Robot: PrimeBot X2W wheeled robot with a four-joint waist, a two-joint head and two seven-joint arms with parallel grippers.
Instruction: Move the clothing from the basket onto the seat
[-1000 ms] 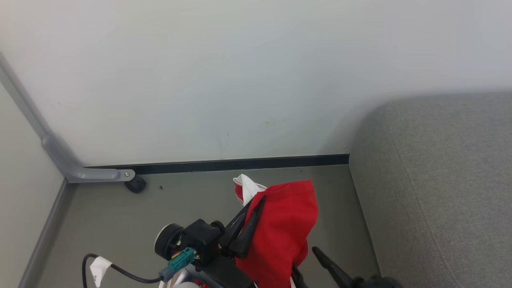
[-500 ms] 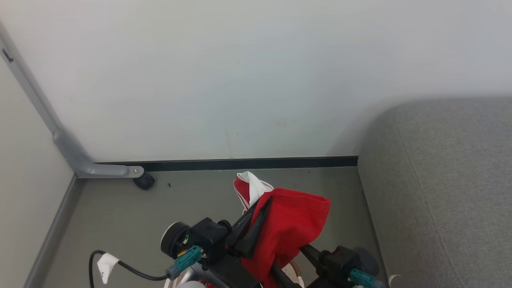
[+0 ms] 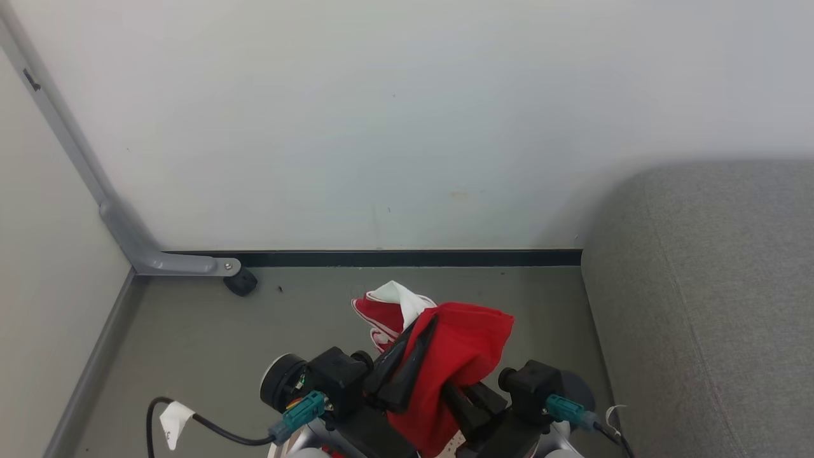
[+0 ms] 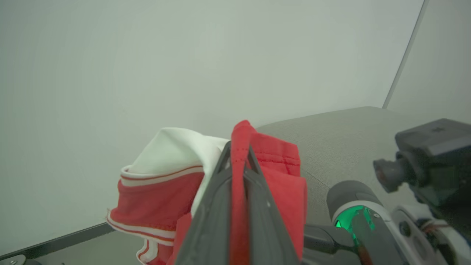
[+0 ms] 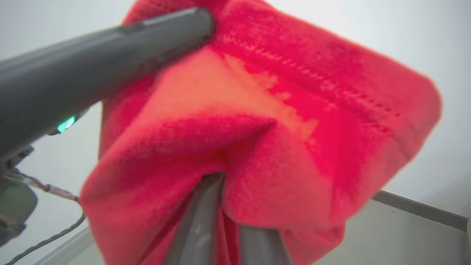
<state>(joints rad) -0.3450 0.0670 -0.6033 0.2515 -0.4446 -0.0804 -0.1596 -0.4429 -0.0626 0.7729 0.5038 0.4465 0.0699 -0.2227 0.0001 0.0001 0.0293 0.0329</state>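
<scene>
Both left jaws and right jaws pinch the clothing [image 3: 472, 340].

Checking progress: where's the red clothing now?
The clothing is bottom centre in the head view, held by the left hand and right hand over the floor, left of the seat.

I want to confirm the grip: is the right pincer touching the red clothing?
Touching. The right wrist view shows the right pincer with its fingers pressed into the clothing, cloth bunched between them.
</scene>
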